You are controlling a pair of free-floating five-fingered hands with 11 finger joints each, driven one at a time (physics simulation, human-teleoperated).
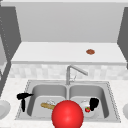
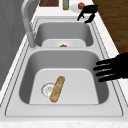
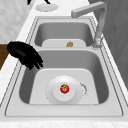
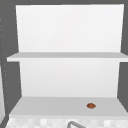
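Two black hands: the left hand at the sink's left rim, the right hand over the right basin. One baguette lies in the left basin. One plate carries one tomato. One red ball hangs close before the front camera. One brown item rests on the shelf. One faucet.

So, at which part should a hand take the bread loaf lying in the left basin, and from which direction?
Probably across its middle, coming straight down from above. The bread loaf lies flat on the floor of the left basin, long and narrow, one end over the drain. Its long sides are free, so fingers could close across its width. The left hand hovers open over the basin's front rim.
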